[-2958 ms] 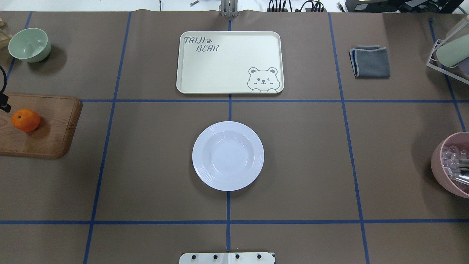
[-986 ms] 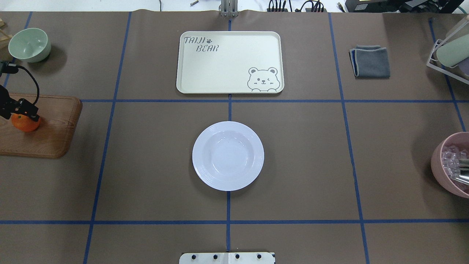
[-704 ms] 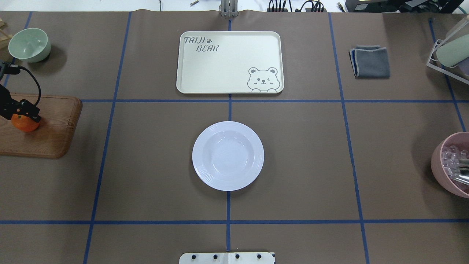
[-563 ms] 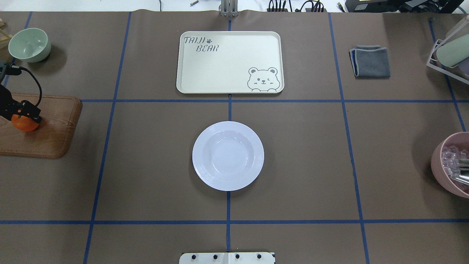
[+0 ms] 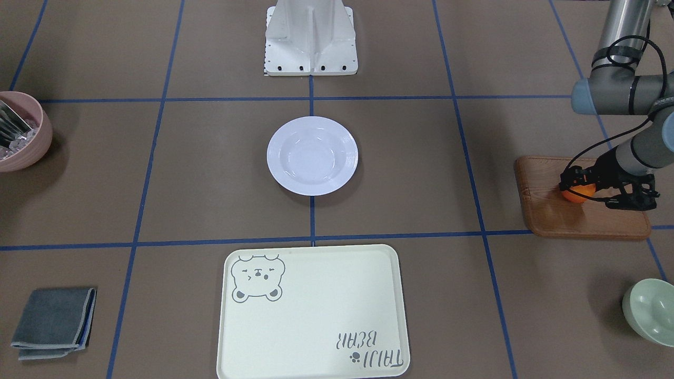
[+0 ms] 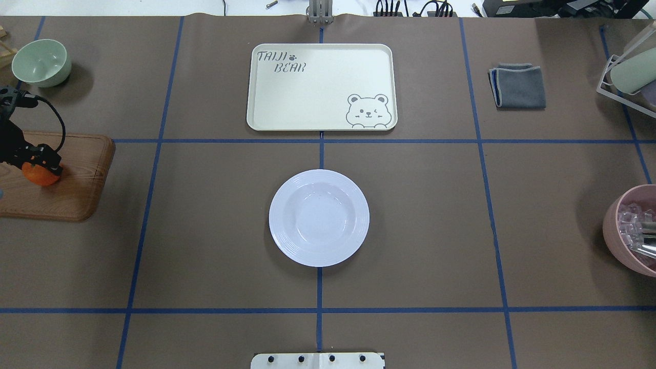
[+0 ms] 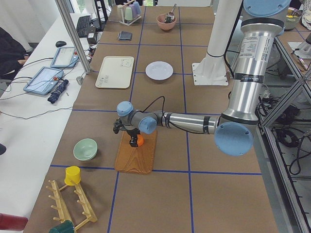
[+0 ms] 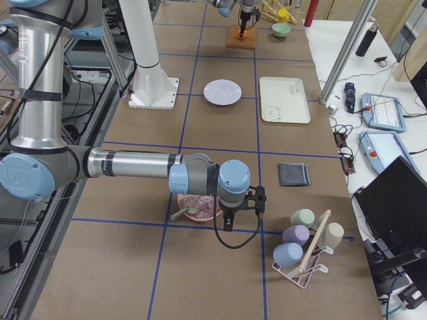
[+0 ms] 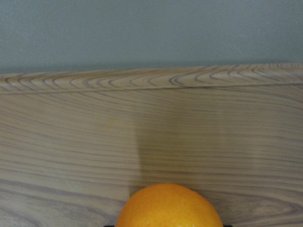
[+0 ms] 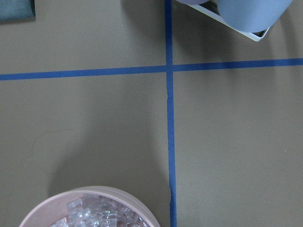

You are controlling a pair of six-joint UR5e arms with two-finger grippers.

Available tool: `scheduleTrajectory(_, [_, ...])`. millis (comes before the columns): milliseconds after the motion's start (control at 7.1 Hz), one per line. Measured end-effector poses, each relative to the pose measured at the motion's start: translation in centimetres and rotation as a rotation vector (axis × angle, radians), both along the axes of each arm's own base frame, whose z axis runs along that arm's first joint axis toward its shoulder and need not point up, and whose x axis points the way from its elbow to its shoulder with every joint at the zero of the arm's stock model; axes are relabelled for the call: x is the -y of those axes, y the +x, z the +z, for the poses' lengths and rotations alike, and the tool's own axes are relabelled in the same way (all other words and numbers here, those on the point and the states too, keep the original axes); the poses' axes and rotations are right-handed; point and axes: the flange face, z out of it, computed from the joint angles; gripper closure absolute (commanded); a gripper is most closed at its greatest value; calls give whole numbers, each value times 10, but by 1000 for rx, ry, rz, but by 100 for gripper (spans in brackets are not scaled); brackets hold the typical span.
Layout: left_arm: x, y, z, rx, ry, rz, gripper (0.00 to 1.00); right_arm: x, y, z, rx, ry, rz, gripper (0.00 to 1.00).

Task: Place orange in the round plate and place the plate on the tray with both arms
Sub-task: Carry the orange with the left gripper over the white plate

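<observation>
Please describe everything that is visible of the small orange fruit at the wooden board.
The small round bright-orange mandarin has smooth, slightly glossy skin and looks whole; no stem shows in these views. It is over the brown wooden board, far to the robot's left side; whether it rests on the wood or is just lifted, I cannot tell. The black left gripper comes down on it from above, with a finger on each side, apparently holding it. Nothing else touches it.

The small round mandarin [image 5: 577, 193] is bright orange; the glossy round plate [image 5: 312, 156], white. The rectangular plastic tray [image 5: 316, 316] is pale cream, its bear face and lettering grey.
</observation>
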Motion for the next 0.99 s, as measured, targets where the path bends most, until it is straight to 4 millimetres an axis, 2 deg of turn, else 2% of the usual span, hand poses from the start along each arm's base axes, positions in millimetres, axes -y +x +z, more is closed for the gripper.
scheduleTrajectory(141, [0,0,-20,-14,-9,2,100,0,0,0,3,-1,0,0])
scheduleTrajectory(282, [6,1,-55,-15,-27,0,100,-1,0,0,9,-2,0,0])
scheduleTrajectory(423, [18,7,-103,-13,-46,-17,100,-2,-1,0,11,0,0,0])
scheduleTrajectory(563, [31,23,-153,-20,-76,-62,100,-2,0,1,3,5,-1,0])
scheduleTrajectory(704, [38,60,-211,-39,-130,-123,100,-3,0,2,-5,7,-3,0])
scheduleTrajectory(986, [18,172,-326,-75,-243,-201,100,-3,2,5,-35,7,-4,0])
